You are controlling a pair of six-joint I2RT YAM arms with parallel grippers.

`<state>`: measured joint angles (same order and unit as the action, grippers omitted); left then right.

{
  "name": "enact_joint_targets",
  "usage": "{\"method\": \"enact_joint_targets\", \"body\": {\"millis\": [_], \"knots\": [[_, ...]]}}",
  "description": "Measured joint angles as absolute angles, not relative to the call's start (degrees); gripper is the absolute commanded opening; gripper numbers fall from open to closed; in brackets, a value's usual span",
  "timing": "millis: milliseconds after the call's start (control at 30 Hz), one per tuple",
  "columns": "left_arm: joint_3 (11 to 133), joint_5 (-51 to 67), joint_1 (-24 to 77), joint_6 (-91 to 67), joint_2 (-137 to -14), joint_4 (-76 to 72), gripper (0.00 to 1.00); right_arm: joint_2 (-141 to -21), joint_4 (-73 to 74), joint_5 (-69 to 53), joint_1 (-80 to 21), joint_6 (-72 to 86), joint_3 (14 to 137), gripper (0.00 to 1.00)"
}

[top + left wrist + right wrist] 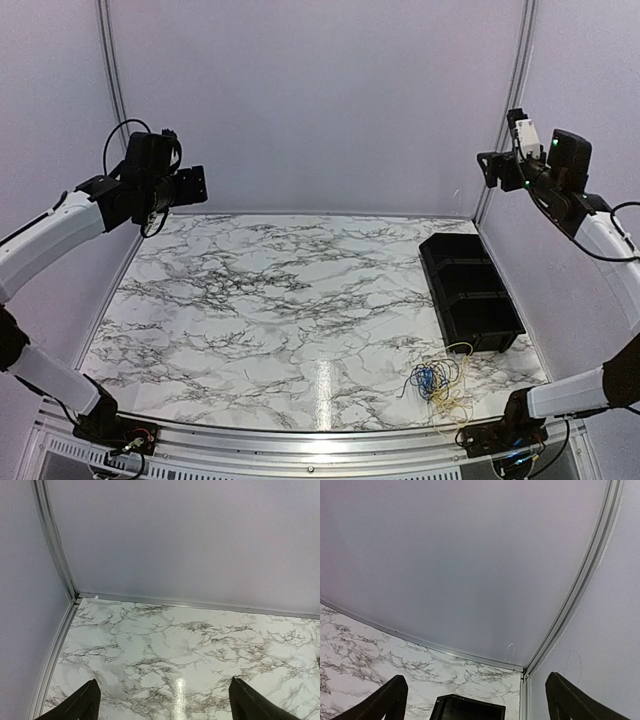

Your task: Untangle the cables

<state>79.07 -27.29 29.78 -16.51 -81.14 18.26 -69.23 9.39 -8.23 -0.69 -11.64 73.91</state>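
The cables (437, 381) lie in one tangled heap of thin yellow, blue and black wires on the marble table (270, 300), near its front right corner. My left gripper (196, 184) is raised high at the back left, far from the heap, open and empty; its fingertips (87, 700) stand wide apart over bare marble. My right gripper (487, 168) is raised high at the back right, open and empty, its fingertips (395, 695) wide apart. Neither wrist view shows the cables.
A black rectangular bin (469, 290) stands at the right side of the table, just behind the cables; its far rim shows in the right wrist view (467, 707). White walls with metal corner rails (112, 70) enclose the table.
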Motion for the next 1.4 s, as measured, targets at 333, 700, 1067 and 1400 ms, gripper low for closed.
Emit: {"method": "enact_joint_targets", "body": {"millis": [333,700,1067,1400], "knots": [[73.0,-18.9,26.4,-16.3,-76.7,18.2,0.74,-61.5,20.4,-14.9,-0.4,-22.7,65.3,0.94],[74.4,-11.8,48.2,-15.1,-80.7,18.5,0.61,-52.8,46.1,-26.1,-6.6,-45.3,61.3,0.63],[80.0,-4.3,65.1,-15.7,-96.7,18.8,0.64,-50.7,69.1,-26.4,-9.5,-64.4,54.6,0.47],[80.1,1.6,66.4,-19.3,-99.4,18.3,0.76,-61.0,74.5,-19.1,-12.1,-70.2,53.7,0.44]]}}
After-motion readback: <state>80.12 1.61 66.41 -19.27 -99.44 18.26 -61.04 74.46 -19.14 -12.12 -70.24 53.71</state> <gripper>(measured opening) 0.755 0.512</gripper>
